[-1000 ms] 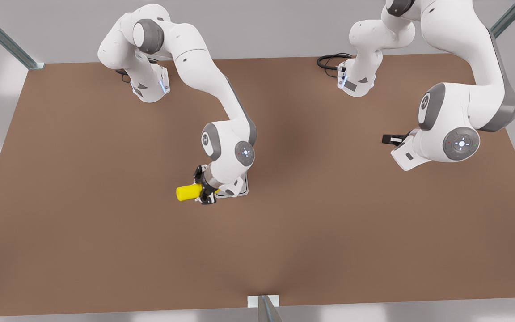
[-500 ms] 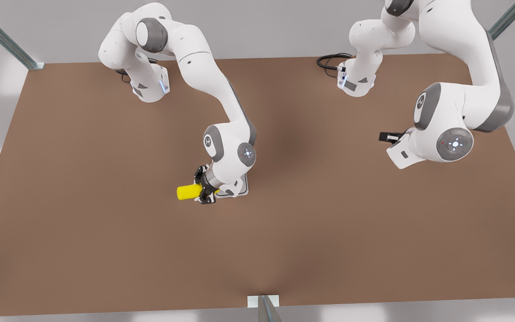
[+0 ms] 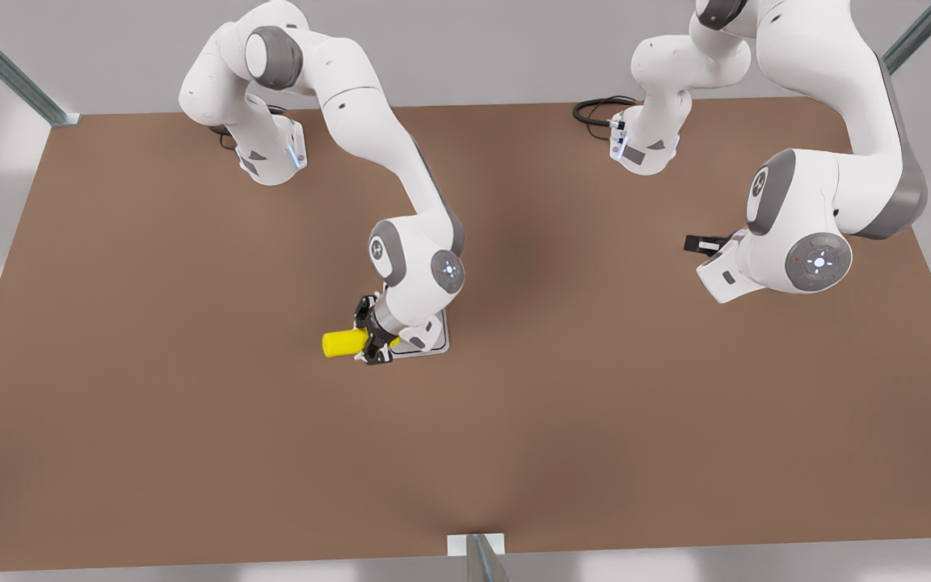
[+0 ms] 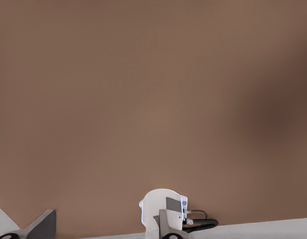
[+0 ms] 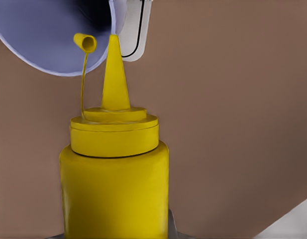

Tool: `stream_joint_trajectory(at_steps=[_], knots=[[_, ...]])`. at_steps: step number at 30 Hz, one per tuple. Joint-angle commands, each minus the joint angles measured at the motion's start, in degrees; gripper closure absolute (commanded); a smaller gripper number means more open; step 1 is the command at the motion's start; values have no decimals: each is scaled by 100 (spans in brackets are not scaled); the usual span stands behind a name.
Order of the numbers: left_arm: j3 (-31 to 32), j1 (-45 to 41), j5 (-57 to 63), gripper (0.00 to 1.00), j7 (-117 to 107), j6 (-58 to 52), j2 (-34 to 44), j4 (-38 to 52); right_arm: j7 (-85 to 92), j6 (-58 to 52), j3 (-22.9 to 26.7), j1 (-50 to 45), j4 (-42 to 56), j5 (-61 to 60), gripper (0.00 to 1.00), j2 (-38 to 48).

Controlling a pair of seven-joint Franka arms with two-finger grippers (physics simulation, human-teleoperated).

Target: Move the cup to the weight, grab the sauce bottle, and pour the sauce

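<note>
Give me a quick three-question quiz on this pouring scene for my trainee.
1. True or false: the sauce bottle stands upright.
2. The bottle's nozzle points toward: A) the cup; B) straight up; C) straight down.
3. Fill in: the fingers of the ____ gripper are shut on the bottle.

Key:
1. False. It is held on its side by the right gripper.
2. A. In the right wrist view the tip reaches the cup's rim.
3. Right. The left gripper waits far off at the front view's right.
</note>
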State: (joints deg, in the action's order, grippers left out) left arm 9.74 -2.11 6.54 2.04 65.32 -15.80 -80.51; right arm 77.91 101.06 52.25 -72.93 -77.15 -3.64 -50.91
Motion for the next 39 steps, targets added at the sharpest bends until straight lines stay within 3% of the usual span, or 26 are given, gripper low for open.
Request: stream_joint_trajectory(at_steps=[1,6,12,15,19,22,27,39], knots=[[2,0,5,0,24,-10,7,0,-109,-7,4,6,16,-6,44,29],[2,0,5,0,33,-10,7,0,427,-253,-22,454,-20,-717,44,512],[2,0,5,0,33,-2,-2,0,3309,-1132,-66,2511,16,-4030,44,521],[2,0,-3,0,24,-10,-2,0,4065,-1712,-804,3557,112,-5217,44,459],[2,9,-12,0,15,-2,-11,0,5032,-2459,-1296,4365,95,-6930,44,398],[2,27,-12,0,15,7,-46,-9,6078,-2512,-2158,5165,24,-7133,44,328],[2,18,-12,0,24,-2,-46,-18,7879,-2714,-2729,5614,-195,-7854,44,-357],[2,0,-3,0,24,-28,-37,-18,8285,-2890,-3292,6009,-187,-8426,44,-938]])
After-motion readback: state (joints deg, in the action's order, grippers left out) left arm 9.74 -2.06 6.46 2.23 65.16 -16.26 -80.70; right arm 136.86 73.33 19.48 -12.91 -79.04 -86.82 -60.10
